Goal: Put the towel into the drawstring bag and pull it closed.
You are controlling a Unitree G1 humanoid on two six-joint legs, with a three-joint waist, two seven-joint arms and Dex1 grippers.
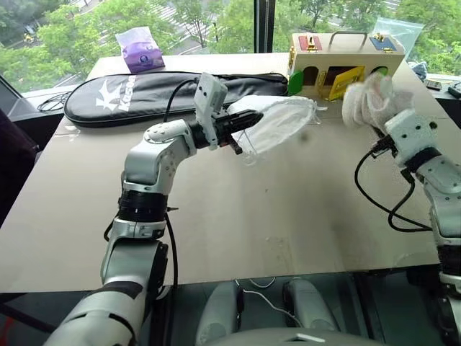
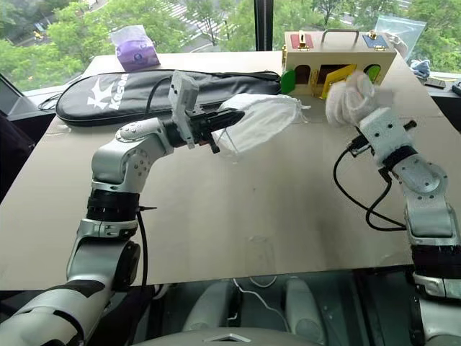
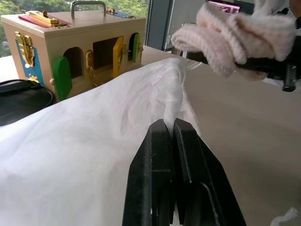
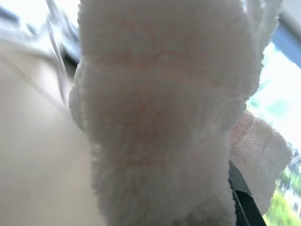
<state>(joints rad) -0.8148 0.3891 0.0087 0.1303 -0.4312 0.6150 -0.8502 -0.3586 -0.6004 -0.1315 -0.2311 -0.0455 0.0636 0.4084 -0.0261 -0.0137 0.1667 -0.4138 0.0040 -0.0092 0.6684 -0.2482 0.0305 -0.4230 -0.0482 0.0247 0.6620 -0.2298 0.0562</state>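
left end effector [image 3: 170, 123] clamped on bag [image 1: 277, 124], held above worktop [image 1: 238, 216] | right end effector [image 2: 354, 108] gripping bunched towel [image 1: 367, 101] beside bag's far end | black case [image 1: 130, 97], wooden box [image 1: 338, 61] behind | purple packet [image 1: 140, 50] at far edge

The drawstring bag [image 1: 277, 124] at centre frame is a thin, translucent white. The towel [image 1: 369, 102] at upper right is white with a faint pinkish cast and a nubbly weave. The left pincer [image 3: 170, 136] has plain black fingers on a silver-grey arm. The table [image 1: 238, 216] is a flat beige-tan. At upper left lies a black racket case [image 1: 130, 95] with white lettering, and behind it a clear packet [image 1: 140, 49] with purple contents. The wooden box [image 1: 342, 61] at top is pale wood with green, yellow, blue and red panels and brass fittings.
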